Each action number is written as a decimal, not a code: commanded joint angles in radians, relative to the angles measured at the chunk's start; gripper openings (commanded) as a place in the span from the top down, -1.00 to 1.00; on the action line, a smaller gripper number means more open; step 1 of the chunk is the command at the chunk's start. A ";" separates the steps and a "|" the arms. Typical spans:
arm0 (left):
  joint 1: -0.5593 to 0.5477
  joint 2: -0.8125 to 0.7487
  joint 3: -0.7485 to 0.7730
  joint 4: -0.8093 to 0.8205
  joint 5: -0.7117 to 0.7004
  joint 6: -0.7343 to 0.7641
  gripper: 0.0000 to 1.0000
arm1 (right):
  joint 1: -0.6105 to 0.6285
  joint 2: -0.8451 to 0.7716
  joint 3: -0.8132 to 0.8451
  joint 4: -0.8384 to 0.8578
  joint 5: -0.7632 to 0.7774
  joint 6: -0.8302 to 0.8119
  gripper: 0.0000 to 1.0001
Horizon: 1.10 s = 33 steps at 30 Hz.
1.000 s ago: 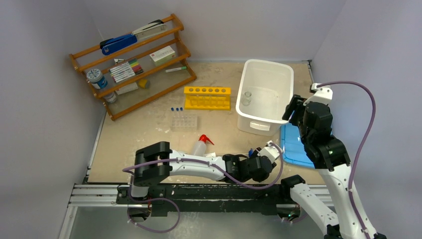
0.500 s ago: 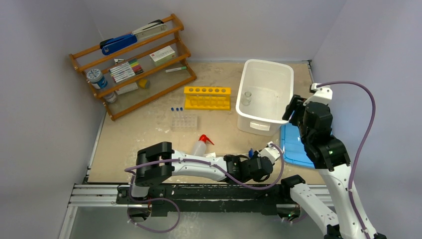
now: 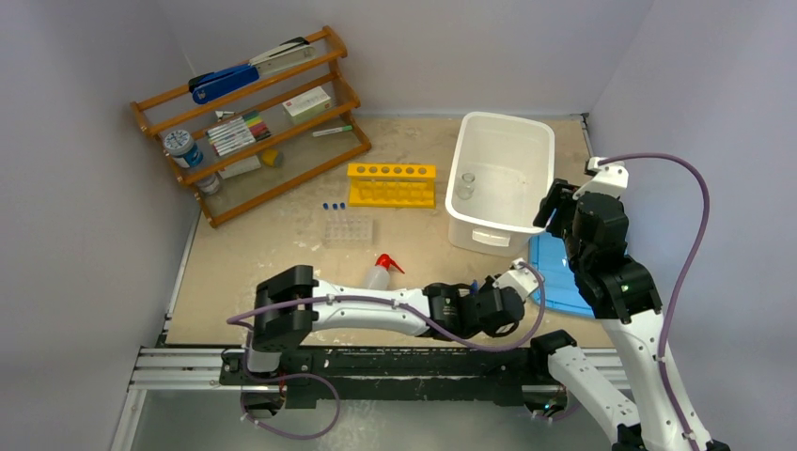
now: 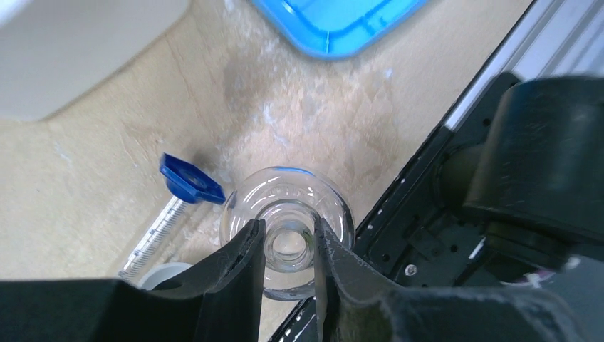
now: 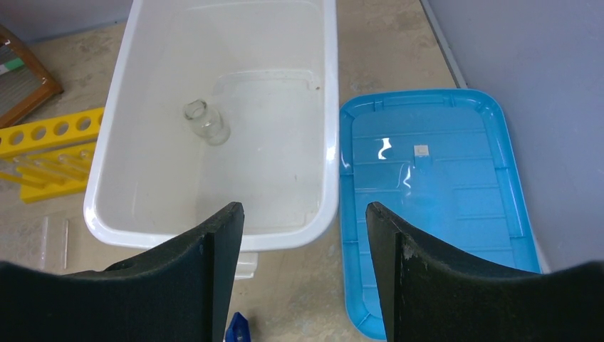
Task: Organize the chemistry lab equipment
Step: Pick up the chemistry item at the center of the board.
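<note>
My left gripper point(image 4: 288, 224) is shut on the neck of a small clear glass flask point(image 4: 335, 206), low over the table near its front edge, and it is hidden under the arm in the top view point(image 3: 505, 289). A blue-capped tube point(image 4: 189, 178) lies just left of it. My right gripper point(image 5: 303, 210) is open and empty, held above the gap between the white bin point(image 5: 327, 142) and the blue lid point(image 5: 427, 185). Another small flask point(image 5: 206, 122) lies in the bin. The squeeze bottle point(image 3: 379, 272), clear tube tray point(image 3: 348, 230) and yellow rack point(image 3: 391, 184) stand mid-table.
The wooden shelf point(image 3: 249, 122) with stapler, markers and boxes stands at the back left. Three blue-capped tubes point(image 3: 332, 205) lie left of the rack. The black rail point(image 4: 427, 235) at the table's front edge runs right beside the held flask.
My left gripper has closed and risen a little with the flask in it. The right arm has not moved.
</note>
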 commanded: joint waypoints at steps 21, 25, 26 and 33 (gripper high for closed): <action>0.287 -0.129 0.545 -0.199 0.028 0.133 0.85 | -0.002 0.070 0.108 0.011 0.181 -0.063 -0.30; 0.345 -0.050 0.596 -0.190 0.053 0.136 0.85 | -0.002 0.058 0.110 0.009 0.181 -0.061 -0.30; 0.361 -0.030 0.602 -0.178 0.065 0.134 0.86 | -0.002 0.054 0.110 0.007 0.182 -0.060 -0.30; 0.429 0.114 0.650 -0.093 0.127 0.153 0.87 | -0.002 0.022 0.089 0.004 0.170 -0.059 -0.29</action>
